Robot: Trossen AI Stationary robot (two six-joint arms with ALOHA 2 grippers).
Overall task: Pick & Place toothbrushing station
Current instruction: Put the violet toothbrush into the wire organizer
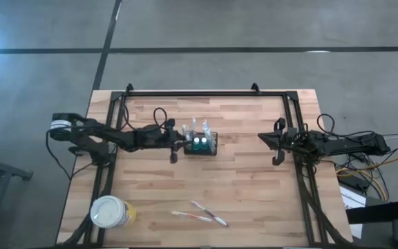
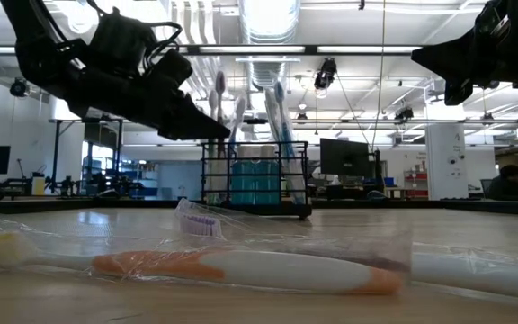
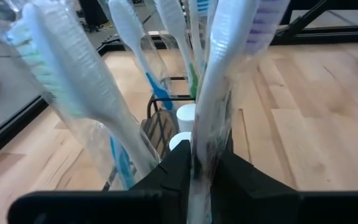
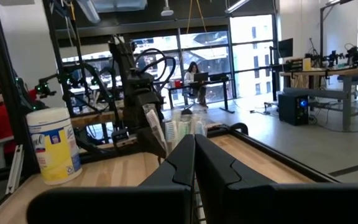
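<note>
Left gripper: I see my left gripper at the caddy's nine o'clock side; the left wrist view shows its fingers pinched narrowly around a wrapped toothbrush standing in the rack.
Toothbrushing station: the black wire-mesh caddy sits at the tabletop centre, slightly toward twelve o'clock — the low view shows several brushes upright in it.
Right gripper: my right gripper hangs at three o'clock, well apart, fingers pressed together in its wrist view.
Loose items: two wrapped toothbrushes lie near six o'clock; a white-lidded yellow cup stands near seven o'clock.
Background: the right wrist view shows a seated person far off.
</note>
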